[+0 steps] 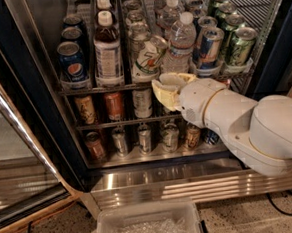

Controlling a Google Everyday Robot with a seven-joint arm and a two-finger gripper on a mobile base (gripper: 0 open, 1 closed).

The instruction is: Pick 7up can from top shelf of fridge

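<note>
The 7up can, white with a green "7", leans tilted at the front of a middle lane on the top shelf of the fridge. My gripper, with cream fingers on a white arm, is just below and slightly right of the can, at the level of the shelf's front rail. Its fingers are open and hold nothing. The arm hides part of the second shelf on the right.
Pepsi cans fill the left lane, next to a dark bottle. A water bottle, a blue can and green cans stand right of the 7up can. Small cans line the lower shelves. The open glass door is at left, a clear bin on the floor.
</note>
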